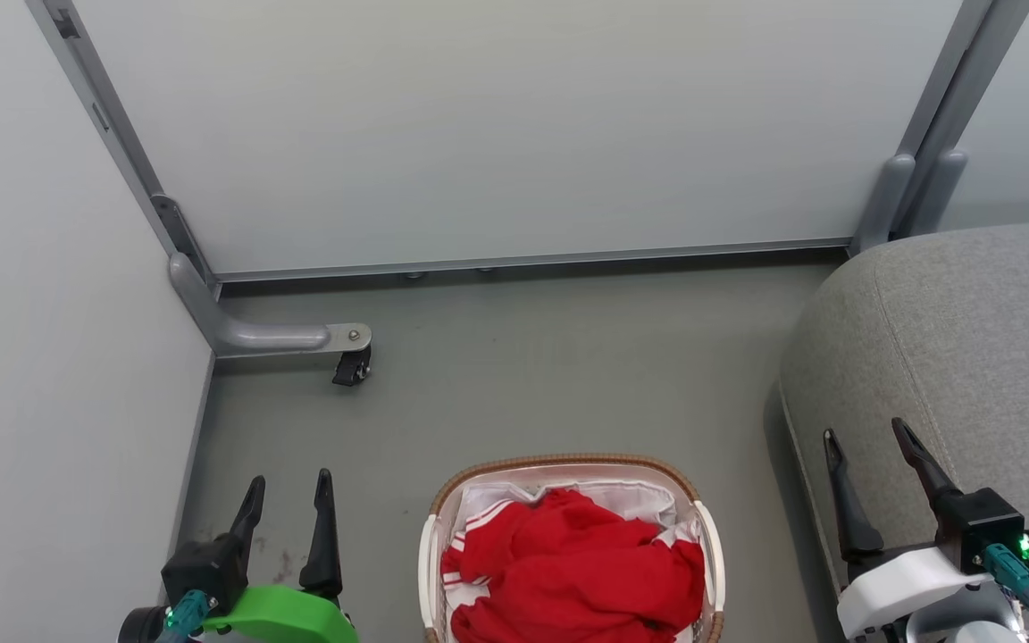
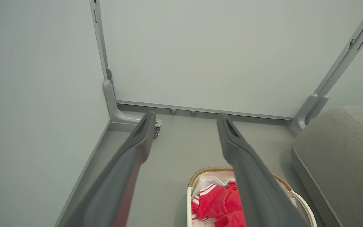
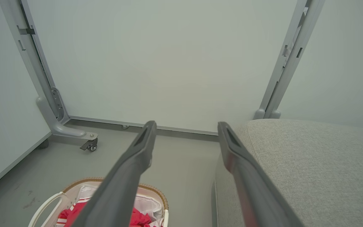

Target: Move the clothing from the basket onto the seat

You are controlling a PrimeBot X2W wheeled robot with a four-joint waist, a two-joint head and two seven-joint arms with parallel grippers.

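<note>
The clothing (image 1: 568, 563) is heaped in the basket (image 1: 559, 464), a bright red bundle with white stripe trim lying over the white liner (image 1: 631, 496). The basket is set on the grey floor (image 1: 523, 375) at the near middle of the scene. The seat (image 1: 970, 339) is found to its right, with a strip of floor between them. The left gripper (image 1: 291, 478) is held to the left of the basket and the right gripper (image 1: 864, 429) at the near left edge of the seat. Both are spread wide, and nothing is held in either.

The step in hand is judged to be the first reach into the basket. It would probably be done best with the right gripper, since the shorter carry to the seat is offered from that side. The fingers should be brought down open over the high middle of the heap, where the red fabric is bunched thickest. They should be closed on a thick fold rather than a thin edge, so that the garment is not dropped. The liner should be kept out of the grasp, lest the light basket be lifted along. The rim and the side handle (image 1: 713, 545) should be cleared on the way in and out. The lift should be made high enough that trailing parts are drawn free before any swing to the right.
</note>
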